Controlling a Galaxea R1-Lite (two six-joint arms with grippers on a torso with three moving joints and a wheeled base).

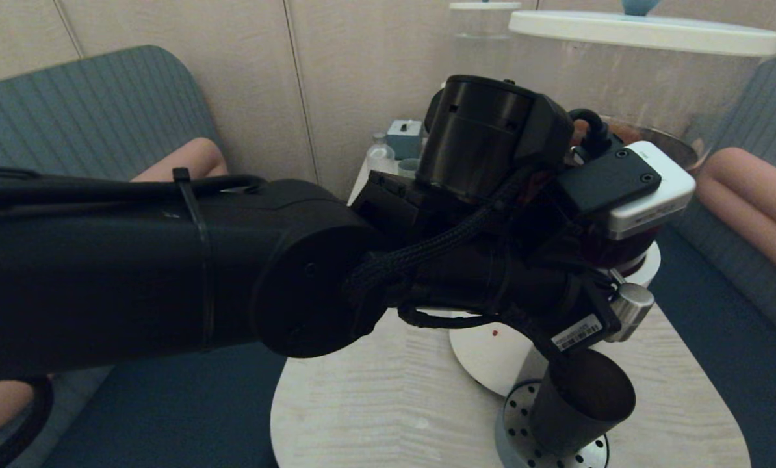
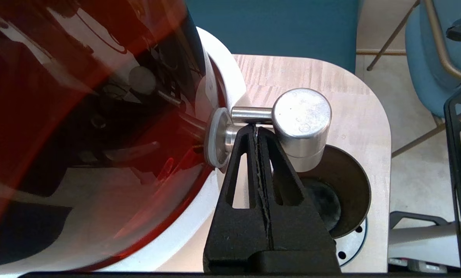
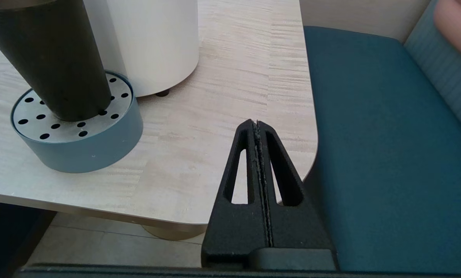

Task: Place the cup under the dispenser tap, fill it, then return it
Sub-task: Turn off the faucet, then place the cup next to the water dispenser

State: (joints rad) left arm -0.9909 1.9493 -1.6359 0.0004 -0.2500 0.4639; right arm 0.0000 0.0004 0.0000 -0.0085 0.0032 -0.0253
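The matte black cup [image 1: 583, 403] stands upright on a round perforated drip tray [image 1: 524, 429], directly under the brushed-steel dispenser tap [image 1: 632, 311]. In the left wrist view the tap [image 2: 302, 119] hangs over the cup's mouth [image 2: 350, 181], and no stream of liquid shows. My left gripper [image 2: 255, 129] is shut, its tip against the thin steel rod behind the tap's head, with nothing between the fingers. My right gripper [image 3: 256, 122] is shut and empty, low by the table's front right corner, apart from the cup [image 3: 56, 65].
The dispenser's tank of dark red-brown liquid [image 2: 80, 116] sits on a white base [image 3: 153, 42] on the pale wood table [image 1: 375, 403]. A clear-liquid dispenser [image 1: 479, 32] and small items [image 1: 404, 136] stand at the back. Teal bench seats [image 3: 369, 135] flank the table.
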